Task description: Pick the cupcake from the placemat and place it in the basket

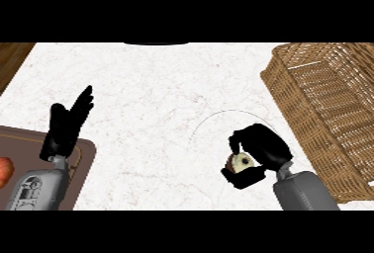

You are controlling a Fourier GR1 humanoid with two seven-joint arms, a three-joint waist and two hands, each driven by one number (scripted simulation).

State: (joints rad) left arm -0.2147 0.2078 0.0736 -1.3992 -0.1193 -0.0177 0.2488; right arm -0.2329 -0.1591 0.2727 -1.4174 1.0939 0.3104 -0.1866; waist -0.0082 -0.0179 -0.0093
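1. Nearest us, left of the basket [321, 113] and at the lower edge, we see both grey forearms coming in, one at each side.
2. We see the right hand [257, 153] just left of the basket's near end, over the white marbled counter [161, 84], fingers and thumb curled round the cupcake [240, 163].
3. We see the cupcake only in part: a pale, tan bit shows between thumb and fingers, rest hidden by the black hand. It is off the placemat [84, 163] and outside the basket, close to the basket's left wall but not over it.
4. We can't tell if the cupcake touches the counter.
5. Far left of the basket we see the left hand [70, 123], fingers straight and together, pointing up and away, holding nothing. It sits over the placemat's far edge, well apart from the right hand.
6. We see the brown placemat at the lower left, cut by the frame, with a reddish-orange thing [4, 172] at the very left edge; we can't tell what it is.
7. We see the basket itself, wicker and long, running along the right side from near to far, tilted in view, its inside showing woven slats.
8. Farthest, left of the basket at the top edge, we see a dark curved shape [156, 43], unidentifiable, and a strip of wood [11, 59] at the top left corner.
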